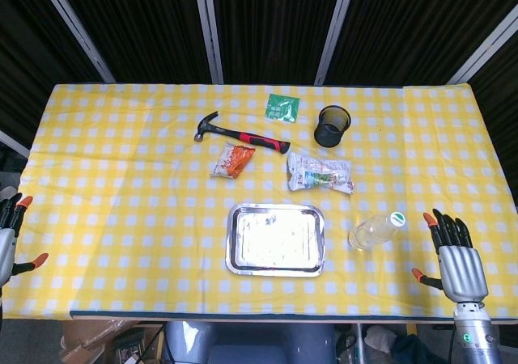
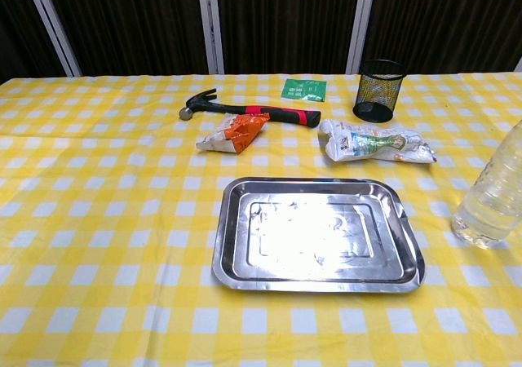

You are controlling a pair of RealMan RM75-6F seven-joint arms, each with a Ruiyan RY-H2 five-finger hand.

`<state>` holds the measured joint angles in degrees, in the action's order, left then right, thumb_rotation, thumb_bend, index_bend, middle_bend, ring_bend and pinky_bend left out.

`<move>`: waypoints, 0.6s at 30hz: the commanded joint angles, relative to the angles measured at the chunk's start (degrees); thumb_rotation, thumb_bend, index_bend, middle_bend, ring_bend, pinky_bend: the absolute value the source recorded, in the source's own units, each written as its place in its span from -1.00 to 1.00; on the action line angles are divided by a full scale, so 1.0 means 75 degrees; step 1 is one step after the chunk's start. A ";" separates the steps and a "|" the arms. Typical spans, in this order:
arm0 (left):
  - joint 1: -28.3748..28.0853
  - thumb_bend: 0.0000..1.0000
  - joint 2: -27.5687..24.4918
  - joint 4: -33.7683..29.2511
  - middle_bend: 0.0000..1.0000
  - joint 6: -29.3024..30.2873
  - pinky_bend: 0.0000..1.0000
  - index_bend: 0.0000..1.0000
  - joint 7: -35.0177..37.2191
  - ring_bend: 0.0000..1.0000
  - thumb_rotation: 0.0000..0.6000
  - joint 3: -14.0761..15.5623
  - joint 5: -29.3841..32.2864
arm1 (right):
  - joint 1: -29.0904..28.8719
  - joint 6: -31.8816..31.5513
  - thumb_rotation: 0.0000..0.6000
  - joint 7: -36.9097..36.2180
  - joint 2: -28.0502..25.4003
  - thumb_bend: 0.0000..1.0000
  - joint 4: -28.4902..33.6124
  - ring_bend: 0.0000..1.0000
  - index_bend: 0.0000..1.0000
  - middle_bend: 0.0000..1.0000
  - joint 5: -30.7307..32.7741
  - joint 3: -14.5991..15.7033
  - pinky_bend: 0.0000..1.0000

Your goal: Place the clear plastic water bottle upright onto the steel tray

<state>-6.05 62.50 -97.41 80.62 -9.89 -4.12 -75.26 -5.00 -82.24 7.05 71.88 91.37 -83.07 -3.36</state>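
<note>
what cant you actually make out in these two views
- Water bottle: chest view's right edge cuts off its cap and top.
- Left hand: head view's left edge crops it; only some fingers show.
- Both hands: outside the chest view entirely.
- Green packet: print too small to read in either view.
- Mesh cup: contents too dark to tell.
</note>
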 commanded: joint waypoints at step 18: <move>0.0157 -0.62 -0.0159 -0.0131 -1.00 0.0327 -1.00 -0.87 0.0352 -1.00 1.00 0.0033 -0.0284 | -0.0044 0.0285 1.00 0.0002 -0.0020 -0.78 0.0039 -1.00 -0.87 -1.00 0.0209 0.0031 -1.00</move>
<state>-5.03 61.50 -98.35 82.89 -7.49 -3.86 -77.25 -5.20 -80.40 6.83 71.65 91.86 -81.73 -3.18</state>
